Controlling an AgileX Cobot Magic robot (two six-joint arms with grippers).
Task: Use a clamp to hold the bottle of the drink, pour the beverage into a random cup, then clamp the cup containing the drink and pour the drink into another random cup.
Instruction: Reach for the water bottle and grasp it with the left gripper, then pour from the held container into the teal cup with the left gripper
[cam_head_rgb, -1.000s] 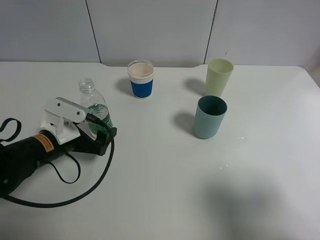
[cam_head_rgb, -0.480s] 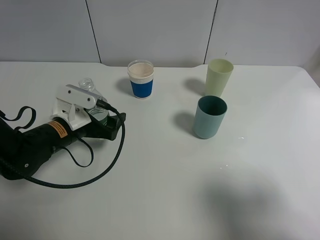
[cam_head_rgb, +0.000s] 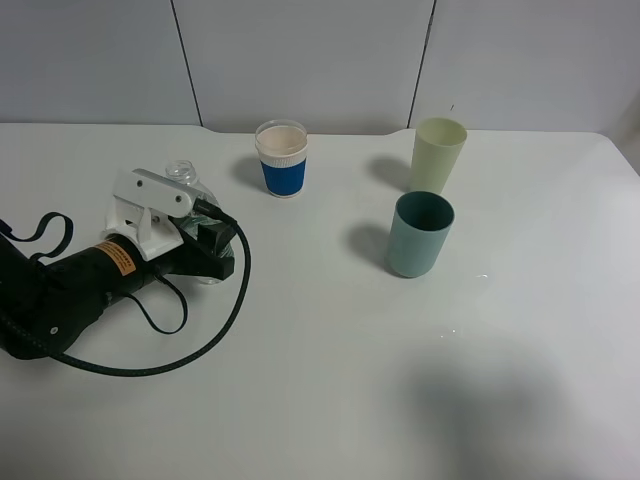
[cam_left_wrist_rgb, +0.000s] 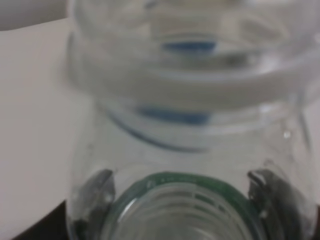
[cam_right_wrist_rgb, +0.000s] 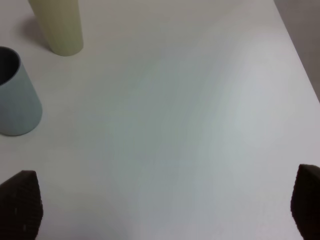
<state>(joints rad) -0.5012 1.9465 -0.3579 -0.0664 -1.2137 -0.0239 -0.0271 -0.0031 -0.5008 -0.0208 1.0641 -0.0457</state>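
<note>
A clear plastic bottle (cam_head_rgb: 182, 175) with a green label stands uncapped at the left of the table. My left gripper (cam_head_rgb: 205, 247) is shut on its body. In the left wrist view the bottle (cam_left_wrist_rgb: 190, 115) fills the frame, with a dark finger (cam_left_wrist_rgb: 95, 197) pressed against each side. A blue-sleeved paper cup (cam_head_rgb: 281, 158) stands at the back centre. A pale yellow-green cup (cam_head_rgb: 438, 153) and a teal cup (cam_head_rgb: 419, 233) stand to the right. My right gripper (cam_right_wrist_rgb: 162, 205) is open above bare table, with the teal cup (cam_right_wrist_rgb: 15, 100) and pale cup (cam_right_wrist_rgb: 57, 25) ahead of it.
A black cable (cam_head_rgb: 190, 340) hangs in a loop from the left arm. The white table's (cam_head_rgb: 330, 380) right edge shows in the right wrist view. A grey panelled wall runs along the back.
The left arm slid forward around the bottle and its jaws closed on the bottle's body. The right gripper stayed open.
</note>
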